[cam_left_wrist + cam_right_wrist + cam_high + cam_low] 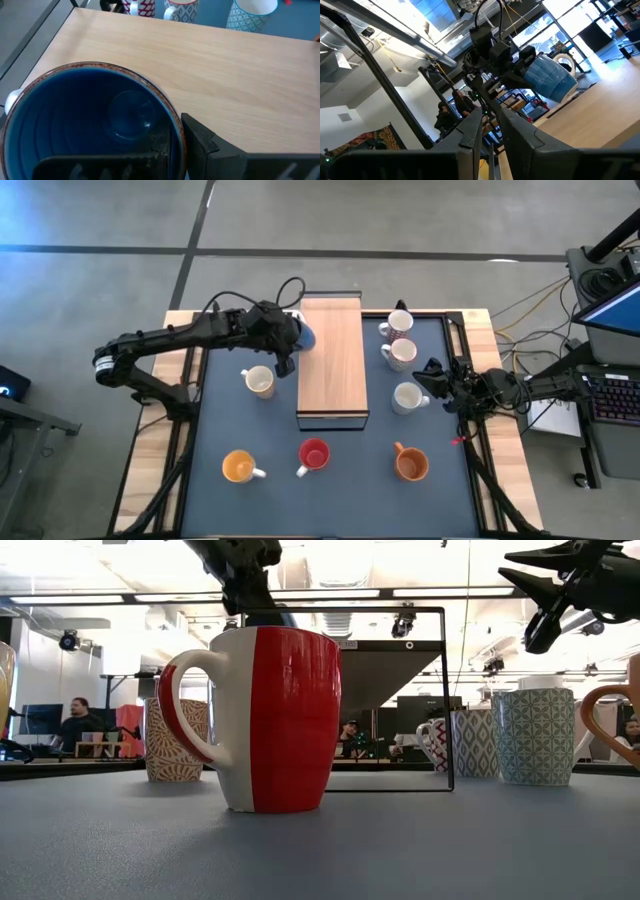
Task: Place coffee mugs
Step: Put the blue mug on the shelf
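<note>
Dark mat (215,420): board (332,360) mid-table, left claw (287,348) pinching blue mug (305,335).

Blue mug (305,335) mostly hidden under left gripper (290,340); brown-orange mug (612,725) cut by low view's edge.

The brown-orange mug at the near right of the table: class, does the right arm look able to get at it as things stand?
Probably yes. The right gripper hangs raised beside a white mug and holds nothing; the brown-orange mug stands alone on that side with bare mat around it.
</note>
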### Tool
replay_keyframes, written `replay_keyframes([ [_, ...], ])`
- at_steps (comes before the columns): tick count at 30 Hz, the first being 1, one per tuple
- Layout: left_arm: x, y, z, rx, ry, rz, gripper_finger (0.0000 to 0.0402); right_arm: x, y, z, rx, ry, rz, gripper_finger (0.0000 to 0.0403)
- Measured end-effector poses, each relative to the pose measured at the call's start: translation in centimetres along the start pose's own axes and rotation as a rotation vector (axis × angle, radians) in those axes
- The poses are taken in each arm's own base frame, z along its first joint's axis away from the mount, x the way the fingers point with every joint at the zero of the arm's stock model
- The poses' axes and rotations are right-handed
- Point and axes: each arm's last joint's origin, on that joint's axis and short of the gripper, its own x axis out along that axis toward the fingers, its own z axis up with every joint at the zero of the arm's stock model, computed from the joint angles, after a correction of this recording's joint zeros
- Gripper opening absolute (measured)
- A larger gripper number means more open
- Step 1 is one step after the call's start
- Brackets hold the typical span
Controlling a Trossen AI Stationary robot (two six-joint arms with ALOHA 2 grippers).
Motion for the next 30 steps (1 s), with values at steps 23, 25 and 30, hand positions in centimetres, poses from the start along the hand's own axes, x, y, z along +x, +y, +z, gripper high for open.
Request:
replay_keyframes([
  [23, 2.7, 2.7, 3.9, 0.017, 0.151, 0.058, 0.0014, 0.0, 0.0, 0.0, 0.0, 0.0, 0.0, 0.0061],
  [25, 3.3, 3.1, 4.4, 0.025, 0.187, 0.059, 0.0014, 0.0, 0.0, 0.0, 0.0, 0.0, 0.0, 0.0061],
  [30, 4.5, 3.8, 5.1, 0.043, 0.269, 0.05, 0.0014, 0.0, 0.0, 0.0, 0.0, 0.0, 0.0, 0.0061],
])
